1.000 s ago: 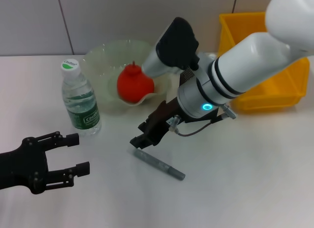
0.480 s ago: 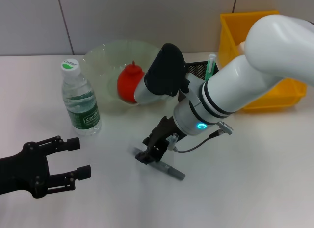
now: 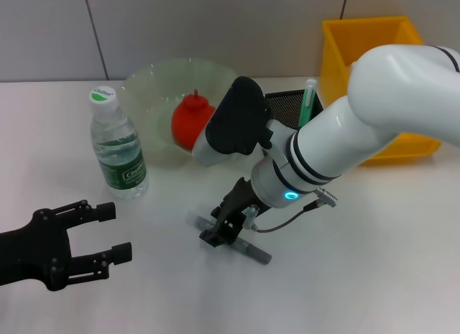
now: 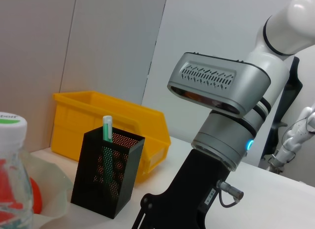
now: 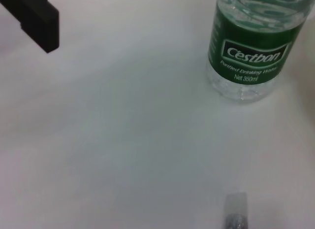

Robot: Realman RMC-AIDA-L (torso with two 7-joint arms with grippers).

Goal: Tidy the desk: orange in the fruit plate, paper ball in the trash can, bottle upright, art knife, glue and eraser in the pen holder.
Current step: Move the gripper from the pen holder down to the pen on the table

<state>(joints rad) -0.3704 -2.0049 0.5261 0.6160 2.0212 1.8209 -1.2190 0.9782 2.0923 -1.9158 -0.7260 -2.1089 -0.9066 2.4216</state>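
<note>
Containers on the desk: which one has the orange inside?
The pale-green glass fruit plate holds the orange; the black mesh pen holder has a green stick, not fruit.

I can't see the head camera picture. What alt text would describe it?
The right gripper reaches down over a grey art knife lying on the white desk. Behind stand an upright bottle, an orange in the fruit plate, a pen holder and the trash can; the open left gripper waits nearby.

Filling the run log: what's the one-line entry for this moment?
right tool: over art knife, grip unclear | left tool: open, idle | orange: in fruit plate | bottle: upright
</note>
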